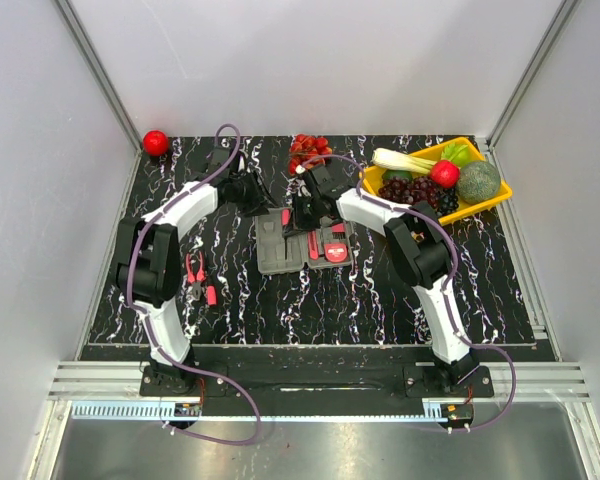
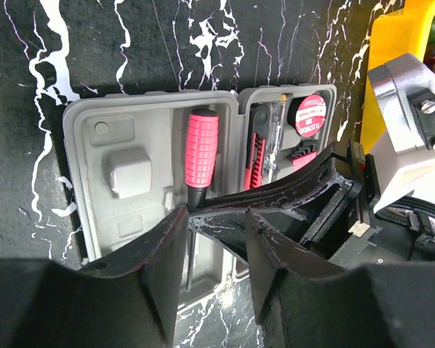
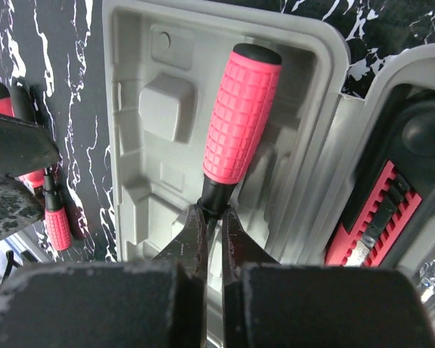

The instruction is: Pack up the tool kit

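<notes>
currently: step in hand, by my reading, is seating the screwdriver in the case; pliers not yet packed.

top view: case [image 1: 280, 255] open flat mid-table. right gripper [image 1: 305, 218] over its middle, left gripper [image 1: 252, 195] at its far edge. pliers [image 1: 197, 278] loose on the table, left of the case and apart from it.

left wrist: screwdriver [image 2: 201, 156] lies in the left half; knife [image 2: 258, 156] and tape [image 2: 311, 116] sit in the right half. left gripper's jaws stand apart, nothing pinched that i can see.

right wrist: right gripper's jaws pressed together on the screwdriver's shaft, just below the red handle, which lies along its moulded slot.

next, i judge: let go once it sits flat, lift clear, then fetch the pliers.
</notes>
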`<state>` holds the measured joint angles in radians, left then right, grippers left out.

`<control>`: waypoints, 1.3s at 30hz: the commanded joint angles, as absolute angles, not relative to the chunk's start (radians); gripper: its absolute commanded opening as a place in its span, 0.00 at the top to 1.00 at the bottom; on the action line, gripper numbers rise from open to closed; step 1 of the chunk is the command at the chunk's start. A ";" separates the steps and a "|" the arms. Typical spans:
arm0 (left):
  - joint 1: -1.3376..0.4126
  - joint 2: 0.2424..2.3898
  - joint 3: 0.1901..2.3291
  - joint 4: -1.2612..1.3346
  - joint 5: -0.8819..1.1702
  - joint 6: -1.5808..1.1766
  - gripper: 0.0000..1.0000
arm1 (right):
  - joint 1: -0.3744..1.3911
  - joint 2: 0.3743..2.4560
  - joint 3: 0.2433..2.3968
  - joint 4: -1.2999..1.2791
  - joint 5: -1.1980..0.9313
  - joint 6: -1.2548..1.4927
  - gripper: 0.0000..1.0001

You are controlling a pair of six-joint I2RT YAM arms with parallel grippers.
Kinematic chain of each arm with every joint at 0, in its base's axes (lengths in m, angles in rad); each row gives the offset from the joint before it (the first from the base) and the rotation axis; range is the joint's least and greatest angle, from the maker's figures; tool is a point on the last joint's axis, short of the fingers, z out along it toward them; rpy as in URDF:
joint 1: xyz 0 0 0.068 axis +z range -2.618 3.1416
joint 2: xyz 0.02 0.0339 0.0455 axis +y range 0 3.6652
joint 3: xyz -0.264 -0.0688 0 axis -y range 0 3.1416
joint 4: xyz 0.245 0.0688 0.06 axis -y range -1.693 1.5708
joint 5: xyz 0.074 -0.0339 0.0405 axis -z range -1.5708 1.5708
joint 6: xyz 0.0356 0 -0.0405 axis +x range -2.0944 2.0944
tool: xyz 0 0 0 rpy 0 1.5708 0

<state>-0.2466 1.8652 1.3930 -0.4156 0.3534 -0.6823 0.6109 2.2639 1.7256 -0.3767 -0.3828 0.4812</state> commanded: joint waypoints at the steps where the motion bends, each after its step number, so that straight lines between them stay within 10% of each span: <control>1: -0.250 1.879 1.408 -0.347 0.328 -0.710 0.63 | 0.624 2.273 1.714 -0.308 -0.342 0.574 1.00; 39: -0.287 1.983 1.488 -0.371 0.301 -0.672 0.70 | 0.630 2.287 1.873 -0.577 -0.218 0.356 1.00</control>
<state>-0.2825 1.9701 1.4467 -0.3943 0.3019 -0.6849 0.6323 2.2692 1.8343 -0.5602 -0.2432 0.3813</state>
